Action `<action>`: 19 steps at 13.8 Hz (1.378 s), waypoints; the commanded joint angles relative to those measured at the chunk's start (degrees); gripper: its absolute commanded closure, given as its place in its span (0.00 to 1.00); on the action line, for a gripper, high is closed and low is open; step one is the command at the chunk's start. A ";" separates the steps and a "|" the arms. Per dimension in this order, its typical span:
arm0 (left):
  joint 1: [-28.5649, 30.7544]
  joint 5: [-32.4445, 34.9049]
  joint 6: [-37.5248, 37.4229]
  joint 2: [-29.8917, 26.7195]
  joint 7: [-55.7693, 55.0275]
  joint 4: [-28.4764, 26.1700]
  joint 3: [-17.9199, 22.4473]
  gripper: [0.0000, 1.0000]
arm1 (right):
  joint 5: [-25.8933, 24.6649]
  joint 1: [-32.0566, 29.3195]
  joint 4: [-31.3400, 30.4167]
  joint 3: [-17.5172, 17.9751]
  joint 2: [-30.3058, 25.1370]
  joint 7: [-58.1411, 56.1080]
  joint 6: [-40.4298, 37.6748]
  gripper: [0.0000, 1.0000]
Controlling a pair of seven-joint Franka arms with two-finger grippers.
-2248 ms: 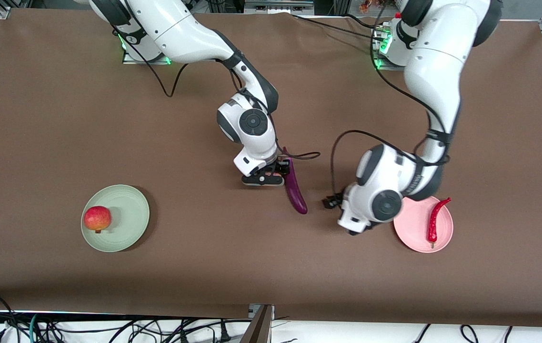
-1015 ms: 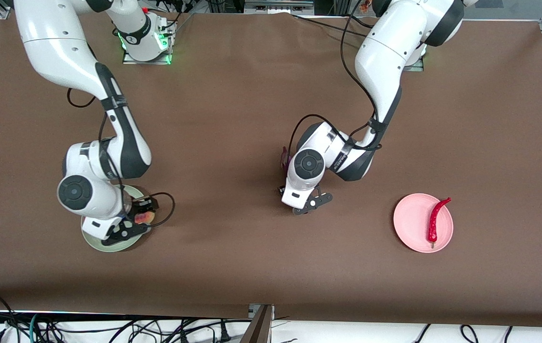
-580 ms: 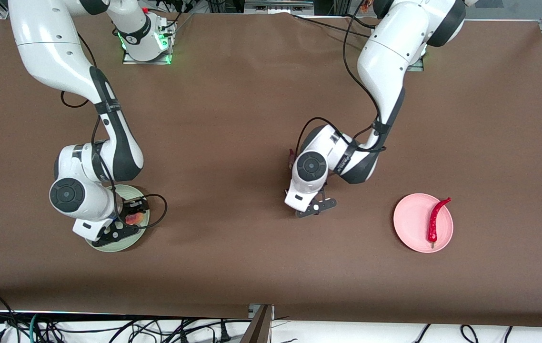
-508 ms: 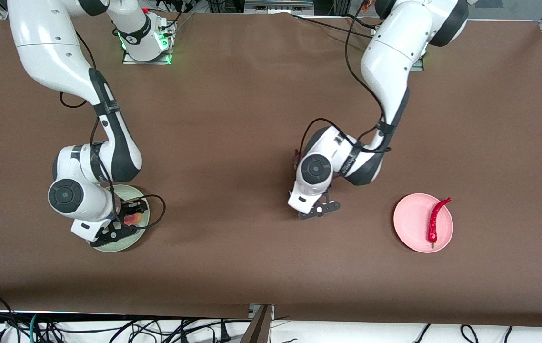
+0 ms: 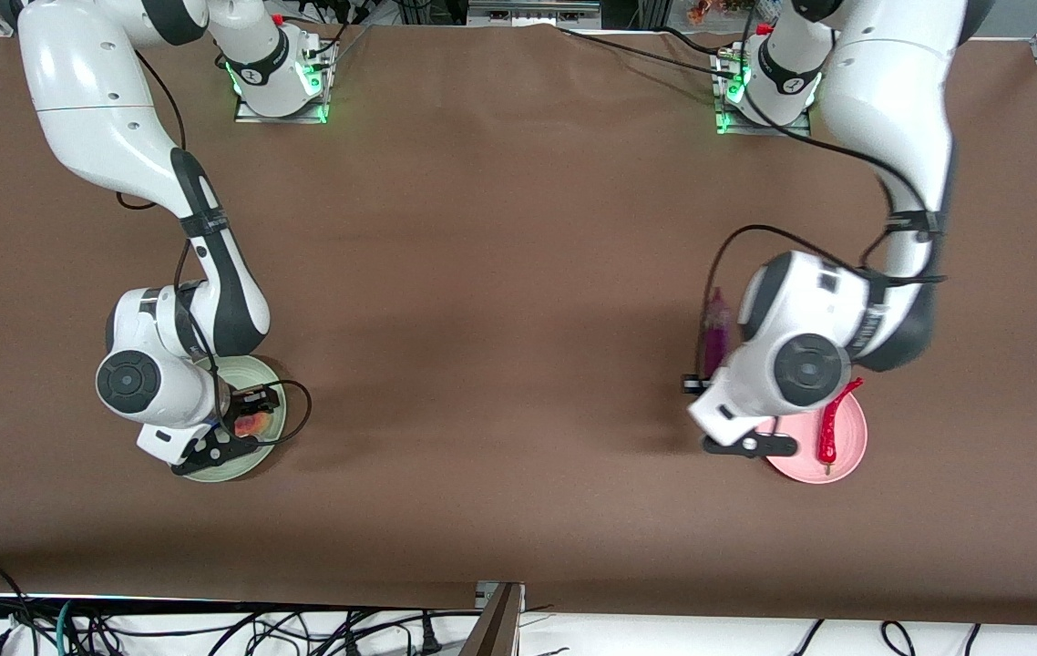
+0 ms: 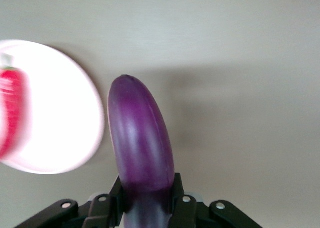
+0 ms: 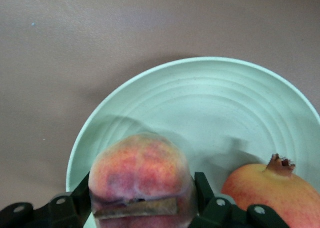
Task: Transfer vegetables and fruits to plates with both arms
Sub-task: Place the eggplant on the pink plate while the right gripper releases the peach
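My right gripper (image 5: 250, 415) is opening around the orange-pink peach (image 5: 251, 425) just over the pale green plate (image 5: 274, 412). In the right wrist view the peach (image 7: 140, 170) sits between the fingers, over the green plate (image 7: 210, 107), beside the red-yellow pomegranate (image 7: 275, 190) that lies on it. My left gripper (image 5: 701, 381) is shut on the purple eggplant (image 5: 716, 328) and holds it above the table at the pink plate's (image 5: 796, 460) edge. In the left wrist view the eggplant (image 6: 140, 148) points past the pink plate (image 6: 55, 112), where the red chili (image 6: 10, 112) lies. The chili (image 5: 831, 424) lies on that plate.
Brown table cloth (image 5: 482, 319) covers the whole table. The arm bases (image 5: 277, 82) stand along the edge farthest from the front camera. Cables (image 5: 209, 629) hang below the table's nearest edge.
My left arm has carried the eggplant from the table's middle to the pink plate's edge. My right gripper has moved from near the table's middle to the green plate with the peach.
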 commanded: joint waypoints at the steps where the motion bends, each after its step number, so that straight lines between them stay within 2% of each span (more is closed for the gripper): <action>1: 2.38 6.87 -0.36 -1.51 7.49 -4.65 -0.84 1.00 | -0.39 -0.73 -0.33 0.59 -0.77 0.35 0.41 0.00; 3: 3.26 10.93 6.46 -1.25 7.77 -8.33 -0.93 1.00 | -0.30 -0.82 0.11 0.68 -1.82 0.08 -1.17 0.00; 5: 7.20 11.21 13.94 -0.29 9.25 -10.46 -1.02 1.00 | -0.21 -0.73 0.37 0.94 -5.50 0.17 -5.72 0.00; 7: 10.80 10.25 20.01 1.47 17.39 -11.26 -1.10 1.00 | -0.30 -0.38 1.25 1.20 -10.33 0.17 -13.00 0.00; 9: 12.06 9.45 20.48 2.27 18.23 -11.35 -1.46 0.97 | -0.30 -0.11 4.23 1.20 -12.55 0.35 -20.31 0.00; 11: 11.70 9.19 20.30 2.27 17.70 -11.17 -1.46 0.38 | -0.30 -0.20 7.65 1.12 -13.51 0.43 -26.46 0.00; 13: 10.48 7.52 19.69 2.09 15.86 -10.99 -1.46 0.36 | -0.30 0.32 9.86 1.64 -15.26 2.88 -31.83 0.00; 14: 9.86 7.43 19.25 2.09 15.50 -10.99 -1.46 0.14 | -0.30 1.37 10.30 1.73 -16.49 4.46 -33.94 0.00; 15: 10.03 7.43 19.07 2.01 15.33 -10.99 -1.46 0.00 | -0.30 1.91 10.22 1.73 -18.59 5.52 -36.05 0.00; 18: 9.95 6.56 15.05 1.13 15.06 -9.86 -1.63 0.00 | -0.21 1.82 9.60 1.82 -23.52 11.05 -42.72 0.00; 19: 10.12 3.59 12.59 0.69 14.97 -8.11 -1.54 0.00 | 0.31 1.47 9.52 1.91 -24.93 13.25 -45.53 0.00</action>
